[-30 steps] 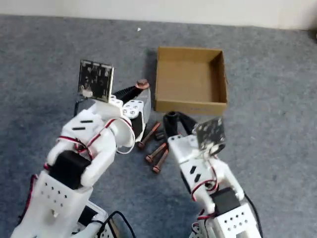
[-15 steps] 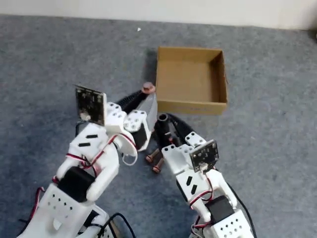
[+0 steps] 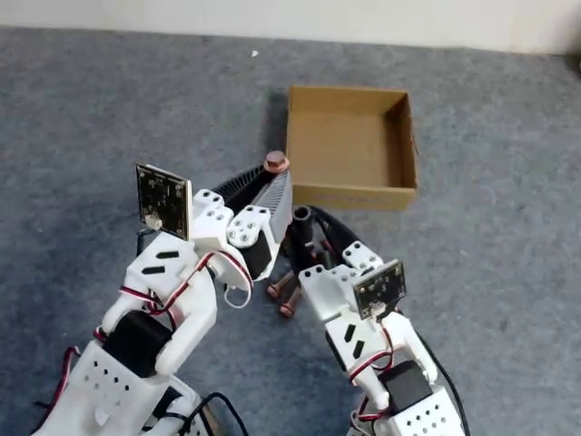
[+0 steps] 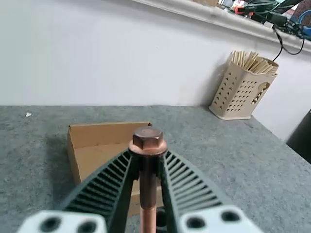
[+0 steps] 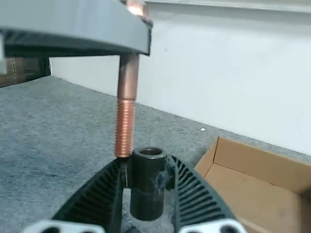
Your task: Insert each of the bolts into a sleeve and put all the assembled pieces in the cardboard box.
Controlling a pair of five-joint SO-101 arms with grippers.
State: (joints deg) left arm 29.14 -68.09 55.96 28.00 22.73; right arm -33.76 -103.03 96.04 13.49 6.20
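Copper bolt (image 4: 147, 182) gonna slip?
– nah, looks rigid; your left gripper (image 4: 147, 156) clamps it under the head, tip just beside the sleeve (image 5: 147, 187) your right gripper (image 5: 146, 164) pinches mid-body, near the box (image 3: 349, 195)

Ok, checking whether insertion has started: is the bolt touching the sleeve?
Cannot tell. In the right wrist view the bolt ends right beside the sleeve rim, outside its bore; no clear gap or contact.

White arms (image 3: 168, 272), red-black cables (image 3: 143, 295), dark ribbed end effectors (image 4: 147, 158) (image 5: 147, 167).
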